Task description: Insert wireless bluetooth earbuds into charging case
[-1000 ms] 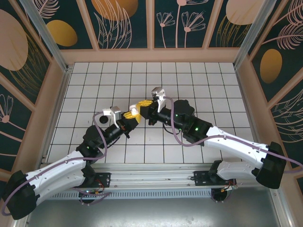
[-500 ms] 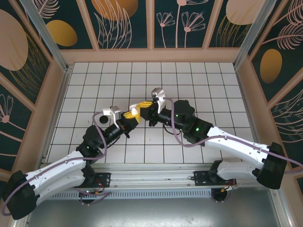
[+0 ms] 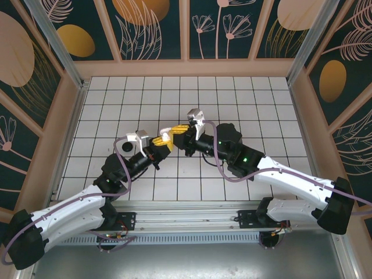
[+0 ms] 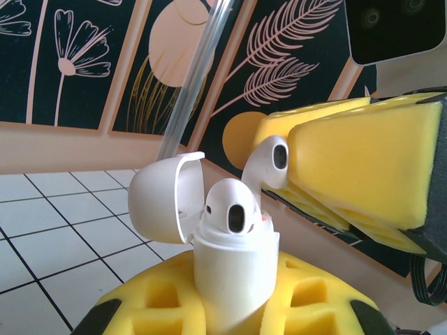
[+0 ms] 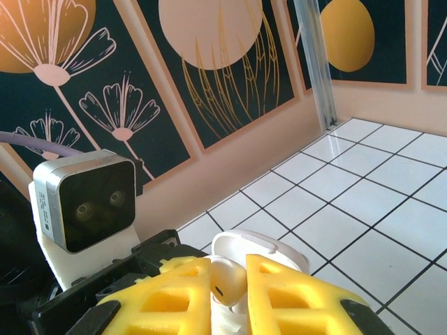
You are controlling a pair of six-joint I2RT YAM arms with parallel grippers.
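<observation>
Meeting near the middle of the white-tiled table, the two arms bring their yellow-padded tips almost together.

Obs. 1: the left gripper has its jaws closed on the charging case. The case stands upright between the yellow pads, its white body rising out of them. The lid is hinged open and swung back to the left in the left wrist view. A seated earbud, white, sits in the mouth of the case with its head exposed and its dark grille facing the camera.

Obs. 2: the right gripper has its jaws drawn nearly together, pinching a second white earbud at the very tips of the pads. The narrow gap between the fingers is taken up by the bud. In the left wrist view this earbud hangs just beside and slightly above the seated one, at the right rim of the case; contact with the case cannot be told. In the right wrist view the bud shows between the two yellow fingers, with the open lid directly behind it.

Obs. 3: the left arm's wrist camera, in a grey-white housing, sits left of those fingers in the right wrist view. Painted floral wall panels surround the table.
</observation>
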